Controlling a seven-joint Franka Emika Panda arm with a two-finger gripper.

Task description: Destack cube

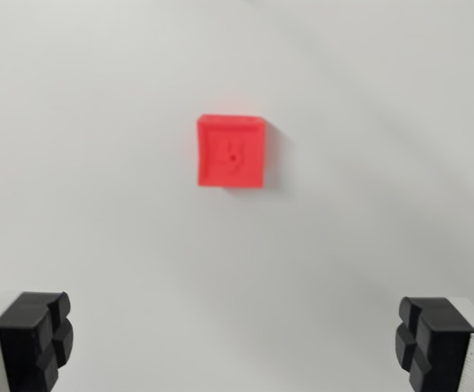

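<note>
Looking down through the wrist view, I see a red cube (pixel 231 152) sitting on the plain white tabletop (pixel 81 163), a little above the middle of the picture and slightly toward the wrist view's left. Its top face shows a small dark dot at the centre, and a soft shadow falls along its right and lower edges. I cannot tell from this angle whether another cube lies beneath it. The picture is slightly blurred. My two black fingers (pixel 34 336) sit in the bottom corners, spread wide apart with nothing between them, well clear of the cube and holding nothing.
</note>
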